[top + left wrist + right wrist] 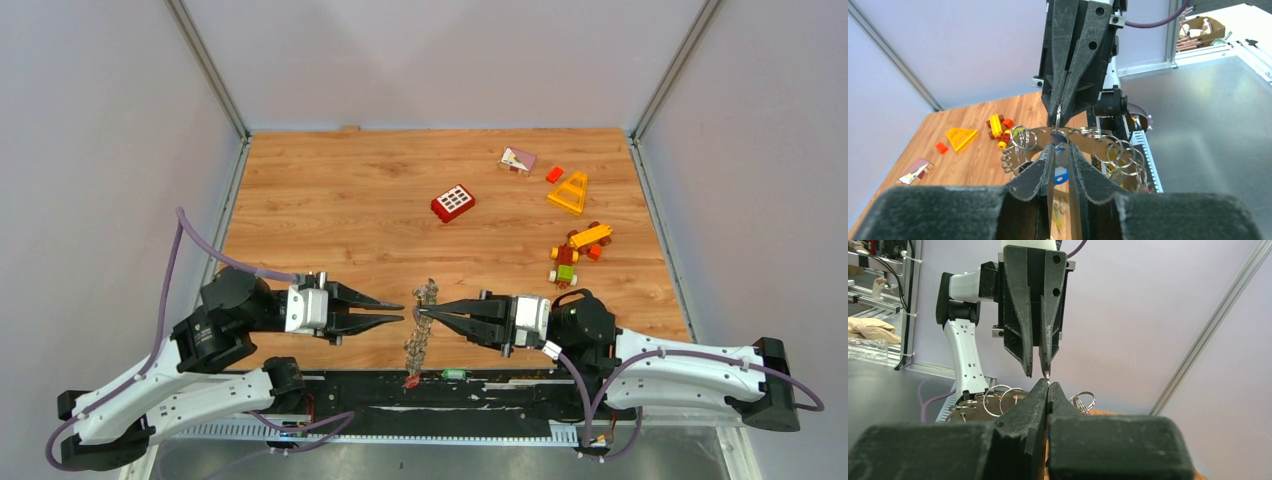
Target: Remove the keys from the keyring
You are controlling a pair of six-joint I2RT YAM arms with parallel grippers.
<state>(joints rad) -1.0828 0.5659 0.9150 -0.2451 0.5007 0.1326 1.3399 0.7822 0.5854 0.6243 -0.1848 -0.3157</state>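
L black two-finger gripper (402, 312) was nearly shut, fingertips just short of the ring's edge, no clamp evident. Just right, the large grey metal keyring (424, 335) w/ its small silver keys (428, 293) hung edge-on over the near edge of the wooden table (330, 210). R black two-finger gripper (420, 313) was fully closed, pinching the ring's rim. Far right: coloured toy bricks (567, 255).

keyring (418, 345) filling the gap between left gripper (401, 312) and right gripper (421, 313), toy bricks (567, 262) far right, open tabletop (330, 200) beyond
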